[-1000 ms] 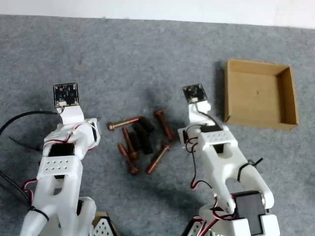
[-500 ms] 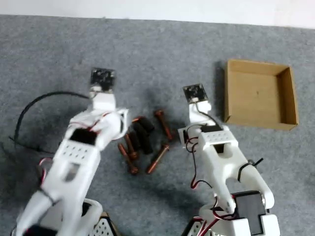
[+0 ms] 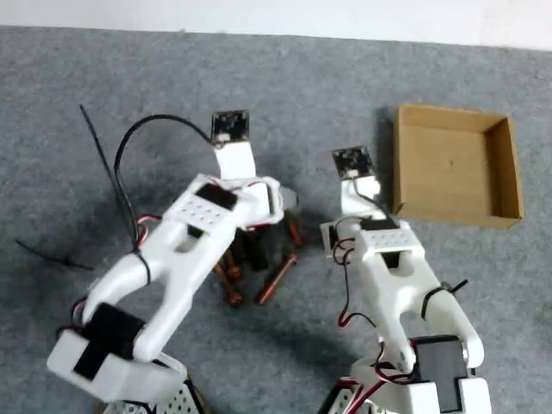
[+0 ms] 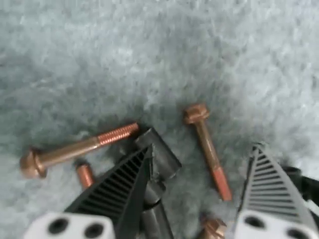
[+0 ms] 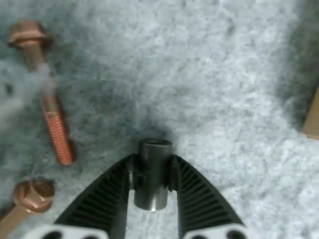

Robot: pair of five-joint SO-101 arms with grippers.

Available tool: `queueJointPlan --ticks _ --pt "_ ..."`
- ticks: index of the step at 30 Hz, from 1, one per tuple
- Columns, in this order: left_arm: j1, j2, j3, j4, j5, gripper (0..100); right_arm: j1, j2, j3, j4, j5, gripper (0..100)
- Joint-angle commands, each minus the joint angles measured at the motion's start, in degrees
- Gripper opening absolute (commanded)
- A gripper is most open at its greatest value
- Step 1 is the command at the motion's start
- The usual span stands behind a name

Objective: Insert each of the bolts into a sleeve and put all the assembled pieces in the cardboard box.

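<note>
Several copper bolts (image 3: 278,276) and black sleeves (image 3: 254,250) lie in a loose pile on the grey carpet, partly under my left arm (image 3: 198,233). My left gripper (image 4: 202,149) hangs open just above the pile. Between its fingers lies one bolt (image 4: 207,149), and a black sleeve (image 4: 158,152) sits by one finger. Another bolt (image 4: 75,152) lies off to the side. My right gripper (image 5: 153,162) is shut on a black sleeve (image 5: 152,174), held low over the carpet, with two bolts (image 5: 47,99) beside it. The right arm (image 3: 379,250) stands between the pile and the cardboard box (image 3: 448,164).
The cardboard box has nothing in it and sits at the back right, close to the right arm. A thin black cable (image 3: 129,164) loops from the left arm, and a black strand (image 3: 52,256) lies on the carpet at left.
My left arm has swung from the left side to the right and forward, and now covers much of the pile. The right arm has shifted slightly toward the box.
</note>
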Motion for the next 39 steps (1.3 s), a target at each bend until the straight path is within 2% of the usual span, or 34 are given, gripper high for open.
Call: queueJointPlan --ticks 1,7,13,19,25,27,32,39 --pt "3.1 4.2 -3.6 0.4 0.8 29 1.2 -0.4 -0.7 -1.6 0.4 0.5" --pt "4.1 12.6 -8.9 0.5 7.6 29 1.2 -0.4 -0.7 -1.6 0.4 0.5" --pt "3.9 19.7 -13.9 0.6 7.7 29 1.2 -0.4 -0.7 -1.6 0.4 0.5" --pt "4.7 20.1 -14.5 5.6 7.6 29 1.2 -0.4 -0.6 -1.6 0.4 0.5" --pt "5.0 20.5 -14.5 6.0 7.6 29 1.2 -0.3 -0.6 -1.6 0.4 0.5" --pt "5.1 20.5 -14.5 6.0 7.6 26 1.2 -0.3 -0.6 -1.6 0.4 0.5" --pt "4.9 20.7 -15.5 6.0 7.6 9 1.2 -0.3 -0.6 -1.6 0.4 0.5" --pt "5.0 24.0 -17.1 6.2 7.4 0 1.2 -0.3 -0.6 -1.6 0.4 0.5"
